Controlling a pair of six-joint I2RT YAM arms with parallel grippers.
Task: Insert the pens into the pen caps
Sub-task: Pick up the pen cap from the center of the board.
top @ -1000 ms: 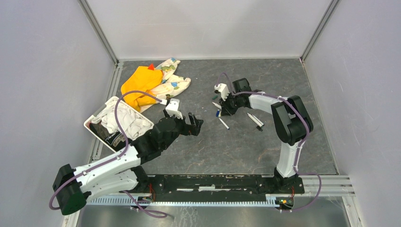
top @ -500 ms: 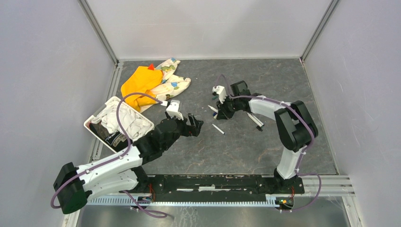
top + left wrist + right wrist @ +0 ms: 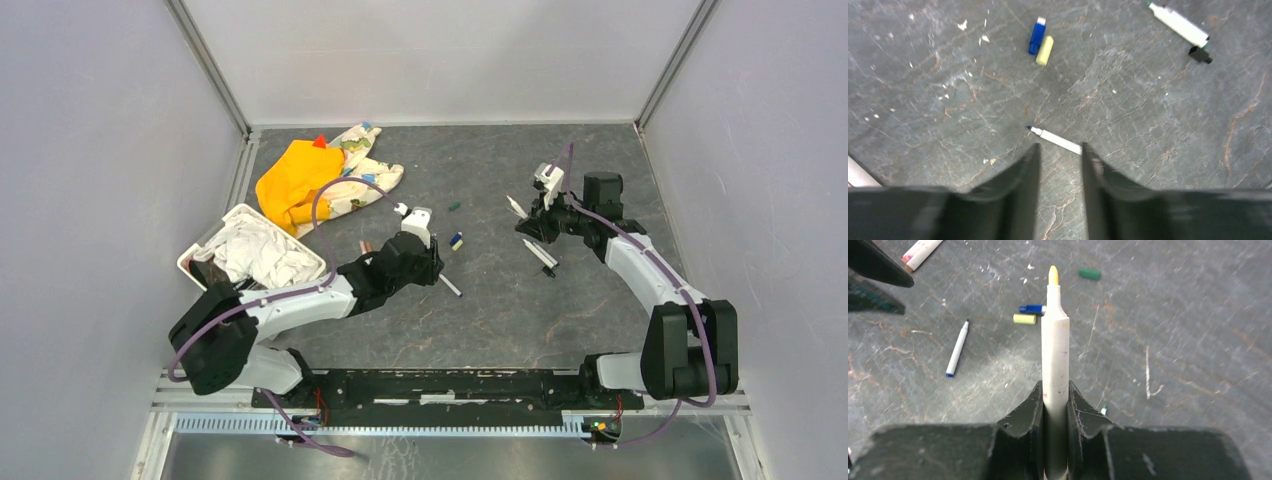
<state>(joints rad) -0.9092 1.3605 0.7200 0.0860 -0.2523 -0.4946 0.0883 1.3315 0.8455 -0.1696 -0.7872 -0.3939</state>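
The pen (image 3: 1055,340), judged light and stiff, is clamped at mid-barrel by the right claw (image 3: 1054,390); the left claw (image 3: 1060,148) is found still closing, empty.

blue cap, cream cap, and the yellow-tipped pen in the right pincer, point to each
blue pen cap (image 3: 1037,36), left wrist view, middle of its body
cream pen cap (image 3: 1044,50), left wrist view, middle of its body
yellow-tipped pen (image 3: 1054,355), right wrist view, middle of its white barrel

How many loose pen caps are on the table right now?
3: blue cap and cream cap side by side ahead of the left end effector; green cap apart, farther back. A dark piece beside a green-tipped pen might be a fourth.
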